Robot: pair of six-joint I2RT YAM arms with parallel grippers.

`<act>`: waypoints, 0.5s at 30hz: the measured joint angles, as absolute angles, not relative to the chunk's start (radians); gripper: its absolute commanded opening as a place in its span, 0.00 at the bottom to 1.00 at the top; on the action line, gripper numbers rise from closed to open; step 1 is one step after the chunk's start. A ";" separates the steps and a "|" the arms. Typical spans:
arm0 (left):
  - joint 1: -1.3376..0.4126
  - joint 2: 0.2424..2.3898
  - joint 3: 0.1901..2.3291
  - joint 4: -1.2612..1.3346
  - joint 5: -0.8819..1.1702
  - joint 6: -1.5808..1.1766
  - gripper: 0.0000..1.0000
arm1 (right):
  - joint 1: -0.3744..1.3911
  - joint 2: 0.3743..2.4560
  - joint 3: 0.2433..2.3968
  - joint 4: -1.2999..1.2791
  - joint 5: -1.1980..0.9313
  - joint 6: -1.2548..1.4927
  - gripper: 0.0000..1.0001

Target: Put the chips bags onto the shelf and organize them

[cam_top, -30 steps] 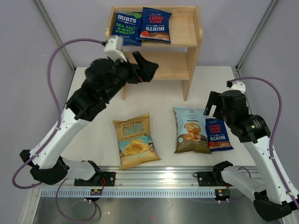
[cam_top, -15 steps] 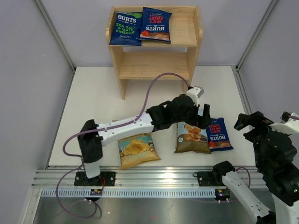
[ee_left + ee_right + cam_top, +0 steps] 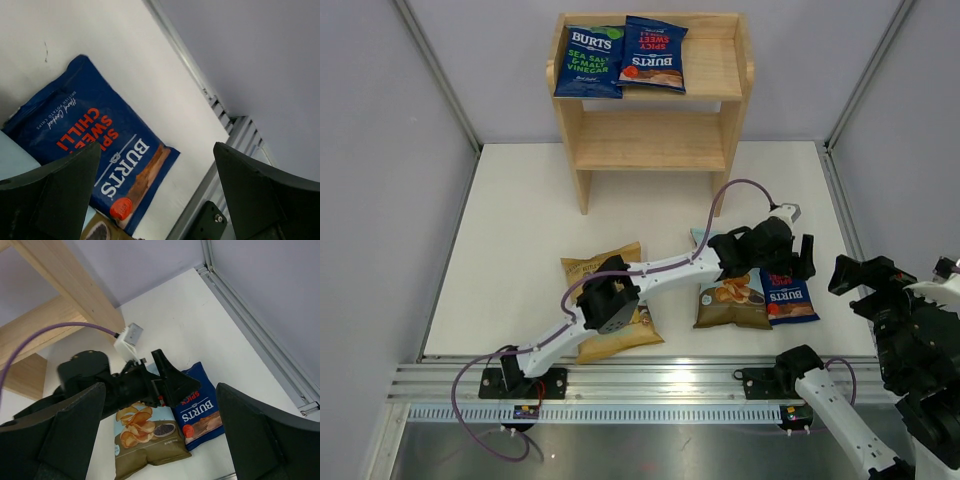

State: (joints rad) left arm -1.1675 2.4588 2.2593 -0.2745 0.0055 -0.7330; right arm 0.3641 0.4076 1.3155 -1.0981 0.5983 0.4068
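Observation:
The wooden shelf [image 3: 650, 140] stands at the back, with two dark-blue Burts bags [image 3: 588, 60] [image 3: 653, 52] on its top tier. My left gripper [image 3: 795, 258] is open and empty, reached far right just above the third dark-blue Burts bag [image 3: 790, 300], which lies flat on the table. In the left wrist view that bag [image 3: 100, 145] shows between the spread fingers of the left gripper [image 3: 157, 155]. The light-blue and brown bag [image 3: 728, 295] lies beside it. The tan-yellow Chips bag [image 3: 605, 325] is partly under my left arm. My right gripper [image 3: 860, 272] is open and empty, drawn back at the right.
An aluminium rail [image 3: 640, 385] runs along the near table edge and shows in the left wrist view [image 3: 240, 135]. The left arm's purple cable [image 3: 730, 190] loops in front of the shelf. Grey walls and frame posts close in both sides.
My left arm swung from the shelf down and right, stretching over the dark-blue bag on the table. My right arm pulled back to the right, away from the bags.

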 measured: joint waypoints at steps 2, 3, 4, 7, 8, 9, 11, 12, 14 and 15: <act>-1.162 2.510 2.281 -0.290 0.015 -0.751 0.99 | 0.364 0.388 1.314 -1.098 0.585 0.406 0.99; -1.159 2.528 2.283 -0.301 0.017 -0.757 0.99 | 0.364 0.381 1.314 -1.098 0.582 0.406 0.99; -1.156 2.541 2.284 -0.312 0.016 -0.762 0.99 | 0.364 0.377 1.314 -1.098 0.581 0.406 1.00; -1.145 2.568 2.284 -0.350 0.012 -0.773 0.99 | 0.364 0.376 1.309 -1.098 0.575 0.406 1.00; -1.141 2.569 2.284 -0.363 0.007 -0.778 0.99 | 0.364 0.376 1.305 -1.098 0.572 0.407 1.00; -1.138 2.569 2.284 -0.374 -0.001 -0.781 0.99 | 0.364 0.376 1.303 -1.098 0.566 0.407 1.00; -1.134 2.569 2.284 -0.393 -0.028 -0.789 0.99 | 0.364 0.376 1.299 -1.098 0.557 0.408 0.99; -1.132 2.568 2.281 -0.402 -0.043 -0.793 0.99 | 0.364 0.376 1.297 -1.098 0.555 0.408 0.99; -1.129 2.560 2.267 -0.411 -0.073 -0.804 0.99 | 0.364 0.376 1.295 -1.098 0.554 0.408 1.00; -1.130 2.550 2.251 -0.413 -0.088 -0.810 0.99 | 0.364 0.376 1.293 -1.098 0.554 0.408 0.99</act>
State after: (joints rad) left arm -1.1297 2.5504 2.2505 -0.4129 -0.0875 -0.8097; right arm 0.3641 0.3756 1.2934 -1.0977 0.5541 0.4080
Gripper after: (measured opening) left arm 0.988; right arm 0.993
